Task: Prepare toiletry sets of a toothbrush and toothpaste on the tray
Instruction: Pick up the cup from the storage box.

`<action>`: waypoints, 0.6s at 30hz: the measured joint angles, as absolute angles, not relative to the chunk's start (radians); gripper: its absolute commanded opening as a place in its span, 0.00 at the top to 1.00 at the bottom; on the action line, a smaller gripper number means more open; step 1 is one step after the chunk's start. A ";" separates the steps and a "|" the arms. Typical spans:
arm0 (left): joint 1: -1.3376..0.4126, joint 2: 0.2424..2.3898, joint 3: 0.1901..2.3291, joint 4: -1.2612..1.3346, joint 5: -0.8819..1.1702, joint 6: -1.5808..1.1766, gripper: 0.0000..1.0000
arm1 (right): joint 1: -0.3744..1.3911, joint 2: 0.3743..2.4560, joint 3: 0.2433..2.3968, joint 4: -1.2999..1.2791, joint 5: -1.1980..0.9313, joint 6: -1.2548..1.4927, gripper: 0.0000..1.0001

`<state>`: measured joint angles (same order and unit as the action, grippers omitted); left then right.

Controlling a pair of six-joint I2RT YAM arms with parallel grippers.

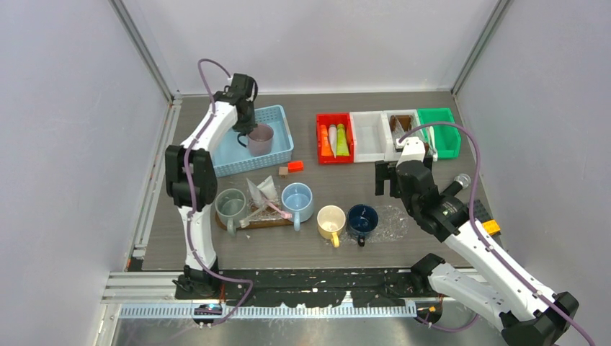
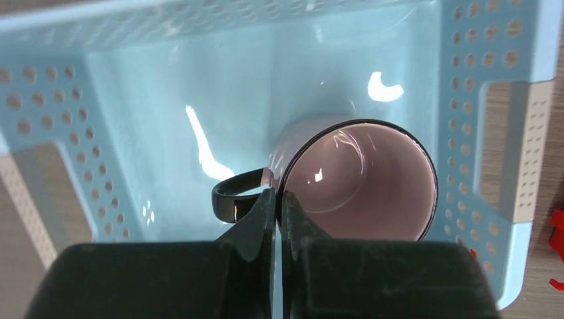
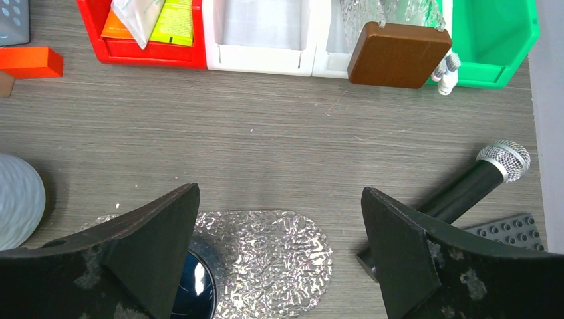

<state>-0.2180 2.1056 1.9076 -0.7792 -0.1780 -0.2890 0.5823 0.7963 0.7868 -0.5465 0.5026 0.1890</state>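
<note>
A mauve mug (image 1: 260,138) (image 2: 362,179) stands inside the light blue basket (image 1: 277,155) (image 2: 133,100). My left gripper (image 1: 245,124) (image 2: 279,196) is shut on the mug's rim beside its black handle. On the brown tray (image 1: 268,224) stand a grey-green mug (image 1: 230,205) and a light blue mug (image 1: 297,200), with a wrapped toothbrush (image 1: 270,209) lying between them. Toothpaste tubes (image 1: 336,139) (image 3: 174,20) lie in the red bin (image 1: 321,155) (image 3: 153,50). My right gripper (image 1: 403,180) (image 3: 279,226) hangs open above the table, holding nothing.
A cream-yellow mug (image 1: 331,220) and a navy mug (image 1: 362,218) (image 3: 193,286) stand right of the tray, the navy one on crinkled film (image 3: 273,259). White bins (image 1: 371,135), a green bin (image 1: 439,133), a brown block (image 3: 398,55), an orange block (image 1: 295,166) and a microphone (image 3: 475,183) are nearby.
</note>
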 measured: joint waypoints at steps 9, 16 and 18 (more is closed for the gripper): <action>-0.218 1.998 1.754 -0.823 -0.232 -0.399 0.83 | 0.582 0.796 0.787 -0.551 0.484 0.191 0.02; -0.218 1.965 1.739 -0.823 -0.217 -0.305 0.36 | 0.582 0.792 0.787 -0.554 0.467 0.191 0.02; -0.218 1.965 1.765 -0.826 -0.215 -0.244 0.32 | 0.582 0.789 0.787 -0.555 0.462 0.191 0.02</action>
<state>-0.2176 1.9652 1.7653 -0.8261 -0.2153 -0.2440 0.5819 0.7887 0.7868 -0.5552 0.4618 0.1909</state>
